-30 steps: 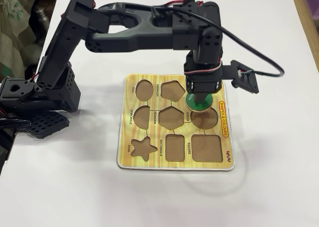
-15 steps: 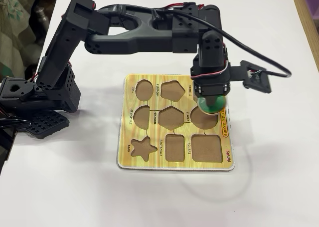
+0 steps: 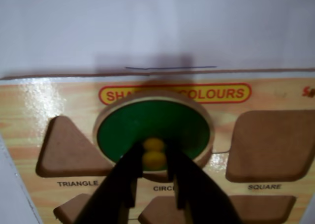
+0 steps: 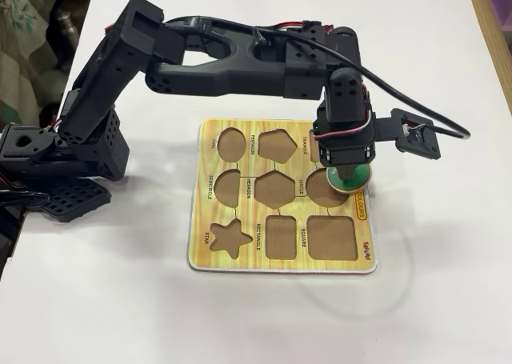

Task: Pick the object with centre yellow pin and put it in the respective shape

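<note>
The object with centre yellow pin is a green disc [image 3: 153,125] with a wooden rim. My gripper [image 3: 154,157] is shut on its yellow knob [image 3: 154,158]. In the fixed view the disc [image 4: 358,180] hangs under the gripper [image 4: 346,172] over the right edge of the round CIRCLE cutout [image 4: 322,190], reaching onto the title strip. In the wrist view the disc hides most of that cutout and part of the red title. The yellow shape board [image 4: 248,260] lies flat on the white table.
Triangle cutout [image 3: 69,147] and square cutout [image 3: 270,145] flank the disc in the wrist view. The arm's base [image 4: 48,164] stands to the left of the board. A cable [image 4: 448,124] loops to the wrist camera [image 4: 412,136].
The gripper has carried the disc rightward and a little toward the near side in the fixed view, from the triangle cutout to the right edge of the circle cutout.
</note>
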### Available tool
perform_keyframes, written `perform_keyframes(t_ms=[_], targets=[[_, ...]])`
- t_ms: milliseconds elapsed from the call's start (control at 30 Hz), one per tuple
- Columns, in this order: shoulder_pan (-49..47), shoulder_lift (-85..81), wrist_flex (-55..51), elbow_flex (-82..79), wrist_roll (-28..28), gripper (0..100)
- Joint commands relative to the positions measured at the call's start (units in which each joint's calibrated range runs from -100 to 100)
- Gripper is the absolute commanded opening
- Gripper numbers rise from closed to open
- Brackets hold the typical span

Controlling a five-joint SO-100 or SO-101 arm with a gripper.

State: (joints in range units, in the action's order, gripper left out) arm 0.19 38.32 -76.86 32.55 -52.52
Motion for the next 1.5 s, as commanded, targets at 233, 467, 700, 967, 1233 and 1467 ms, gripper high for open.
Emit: perform_keyframes(t_ms=[233,467,700,967,1233,1467], targets=[[5.67,-1.58,-0.58,1.44,0.43,1],[6.36,-1.58,-0.58,1.44,3.52,1],[5.77,-1.66,-5.33,-1.8,3.15,1],[3.52,-1.75,-5.16,-3.42,2.63,1],[0.89,-4.42,-4.38,-3.51,2.52,1],[-0.28,-4.84,-4.29,-3.42,2.47,1]])
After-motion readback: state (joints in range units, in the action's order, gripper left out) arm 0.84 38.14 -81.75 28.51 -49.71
